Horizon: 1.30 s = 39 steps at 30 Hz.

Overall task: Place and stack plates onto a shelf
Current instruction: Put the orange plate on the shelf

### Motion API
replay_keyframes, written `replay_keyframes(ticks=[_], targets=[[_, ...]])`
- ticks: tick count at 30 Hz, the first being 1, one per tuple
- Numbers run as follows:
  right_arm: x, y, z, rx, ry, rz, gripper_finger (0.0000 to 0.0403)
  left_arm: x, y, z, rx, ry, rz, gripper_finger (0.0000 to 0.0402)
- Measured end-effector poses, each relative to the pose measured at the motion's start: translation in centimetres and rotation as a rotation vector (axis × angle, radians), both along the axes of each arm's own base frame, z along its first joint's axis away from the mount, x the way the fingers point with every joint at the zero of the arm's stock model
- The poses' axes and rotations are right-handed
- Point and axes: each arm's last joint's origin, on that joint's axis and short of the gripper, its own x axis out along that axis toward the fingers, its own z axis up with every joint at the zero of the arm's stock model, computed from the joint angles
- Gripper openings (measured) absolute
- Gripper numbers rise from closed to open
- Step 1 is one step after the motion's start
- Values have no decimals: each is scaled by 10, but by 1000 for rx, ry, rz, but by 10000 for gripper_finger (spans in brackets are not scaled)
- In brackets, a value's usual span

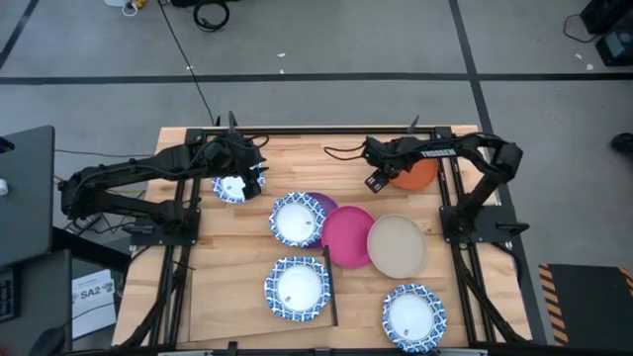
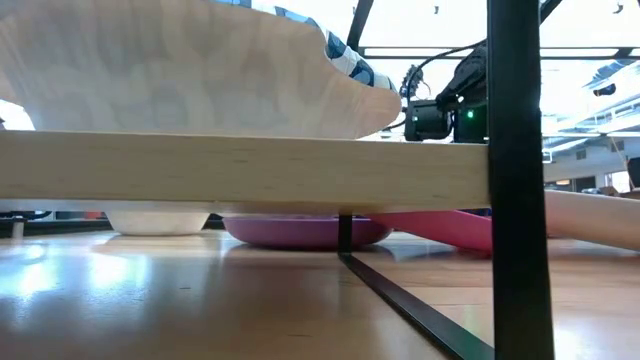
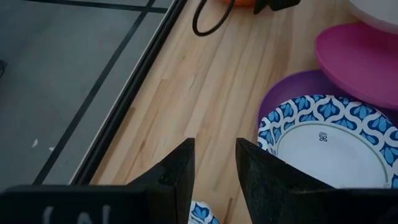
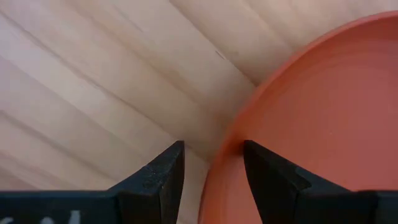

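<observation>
**Right gripper at a plate rim along the far edge, left gripper raised**

My right gripper [image 4: 212, 165] sat low at the rim of the orange plate [image 1: 415, 174], near the table's far right corner; its fingers stood a little apart with the rim's edge in the gap between them, and I could not tell whether they pinched it. My left gripper [image 3: 214, 163] was over a blue-rimmed plate [image 1: 230, 188] at the far left, fingers parted by a narrow gap, that plate's rim showing well below them; it gripped nothing.

The shelf [image 1: 237, 297] lay at the table's [image 1: 297, 158] near left, holding one blue-rimmed plate [image 1: 297, 288]. Off the shelf, another patterned plate [image 1: 297, 219] rested on the purple plate [image 1: 324, 203], the magenta plate [image 1: 346, 235] beside them, overlapped by the beige plate [image 1: 398, 246]. A further patterned plate [image 1: 413, 316] lay near right
</observation>
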Motion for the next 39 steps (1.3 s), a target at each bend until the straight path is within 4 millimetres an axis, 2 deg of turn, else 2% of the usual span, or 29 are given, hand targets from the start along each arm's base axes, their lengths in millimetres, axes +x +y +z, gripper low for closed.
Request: replay_keyframes(ticks=[13,19,31,39], targets=[[0,-1,-1,-13,13,-2,57,0,0,0,0,0,0,123],[-1,-1,1,-53,33,-8,21,0,0,0,0,0,0,123],[-6,2,25,-100,-45,-8,17,0,0,0,-1,-1,1,123],[-7,10,45,-116,-121,105,17,0,0,0,-2,-3,2,123]])
